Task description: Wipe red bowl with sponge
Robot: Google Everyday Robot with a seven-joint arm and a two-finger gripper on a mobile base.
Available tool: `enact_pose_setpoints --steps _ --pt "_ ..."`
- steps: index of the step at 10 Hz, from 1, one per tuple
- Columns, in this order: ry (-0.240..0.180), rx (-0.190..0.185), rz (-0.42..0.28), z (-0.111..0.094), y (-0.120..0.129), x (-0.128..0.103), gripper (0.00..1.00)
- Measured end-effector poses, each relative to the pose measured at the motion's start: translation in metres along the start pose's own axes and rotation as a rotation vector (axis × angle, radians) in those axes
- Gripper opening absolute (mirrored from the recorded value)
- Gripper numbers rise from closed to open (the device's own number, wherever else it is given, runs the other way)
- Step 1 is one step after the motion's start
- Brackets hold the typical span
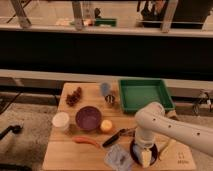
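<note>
Grasp step, seemingly: tool (145,155) low at pale wooden surface's (65,155) near edge, pressed together on small yellow rectangular sponge (146,160) at its tip; round red bowl visible right beneath tool, sponge inside it; next, rubbing sponge there.

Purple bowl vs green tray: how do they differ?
The purple bowl is round and dark; the green tray is rectangular and bright. The purple bowl is smaller than the green tray. The bowl sits left of centre, the tray at the far right. Both look empty. The pincer is low at the near right, apart from both.
</note>
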Motion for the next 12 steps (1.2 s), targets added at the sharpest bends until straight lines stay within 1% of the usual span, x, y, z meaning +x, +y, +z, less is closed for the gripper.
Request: enact_pose_setpoints --steps 1,3,4,7,8,11,12 --pt "-0.032 0.013 0.021 -0.003 -0.002 0.003 0.0" --pt "-0.145 0.045 0.056 -0.01 -0.004 0.009 0.0" --pt "-0.185 0.066 0.074 -0.015 -0.006 0.012 0.0" --pt "-0.244 0.104 0.098 -0.022 -0.007 0.016 0.0" --pt "-0.257 0.114 0.098 -0.025 -0.008 0.016 0.0" --pt "-0.314 0.15 0.1 -0.035 -0.006 0.019 0.0" --pt "-0.324 0.157 0.1 -0.037 -0.006 0.019 0.0"
